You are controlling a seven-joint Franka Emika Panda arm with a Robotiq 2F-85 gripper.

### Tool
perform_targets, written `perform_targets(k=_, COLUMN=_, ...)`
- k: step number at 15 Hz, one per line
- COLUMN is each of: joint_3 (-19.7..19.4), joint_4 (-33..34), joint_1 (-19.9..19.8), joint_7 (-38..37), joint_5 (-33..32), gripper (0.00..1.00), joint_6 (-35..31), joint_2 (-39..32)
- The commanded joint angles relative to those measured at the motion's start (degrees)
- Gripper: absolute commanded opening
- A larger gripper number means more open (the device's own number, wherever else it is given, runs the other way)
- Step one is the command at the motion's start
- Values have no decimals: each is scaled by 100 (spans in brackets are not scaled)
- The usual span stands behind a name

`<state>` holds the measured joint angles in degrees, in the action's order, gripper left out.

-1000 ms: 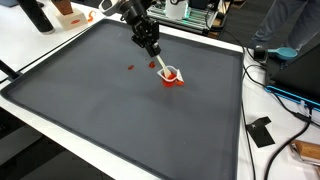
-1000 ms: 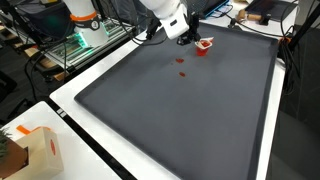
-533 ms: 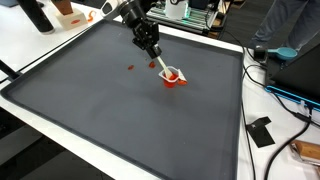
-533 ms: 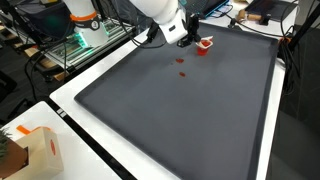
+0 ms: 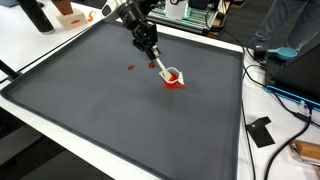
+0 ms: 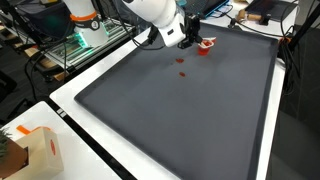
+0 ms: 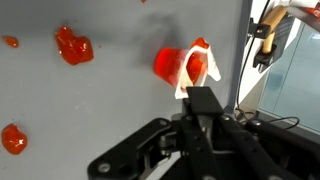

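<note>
Small red bits [image 5: 130, 67] lie at the left on the dark mat [image 5: 100, 115]. Just right of them the gripper [image 5: 153, 57] tilts down, its fingers pinching a white utensil [image 5: 163, 68]. The utensil's tip reaches into the red cup [image 5: 176, 81], which stands on the mat's far part.

Arm [image 6: 158, 12]: holding still over the mat's far edge.
Gripper [image 6: 190, 40]: holding its white stick [image 5: 162, 68] steady in the red cup [image 6: 205, 46].

The hand [image 6: 188, 38] hangs just beside the red cup [image 6: 205, 46]; red bits [image 6: 183, 73] lie on the gray mat [image 6: 180, 120].
</note>
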<state>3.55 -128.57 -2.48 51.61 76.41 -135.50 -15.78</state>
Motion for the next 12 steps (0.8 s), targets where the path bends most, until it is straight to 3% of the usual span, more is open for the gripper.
perform_targets(k=1, joint_3=-96, joint_4=91, joint_1=20, joint_7=211, joint_5=303, gripper=3, joint_6=215, joint_2=-141)
perform_targets(k=12, joint_3=-267, joint_4=200, joint_1=-53, joint_7=259, joint_5=562, gripper=3, joint_6=928, joint_2=-407)
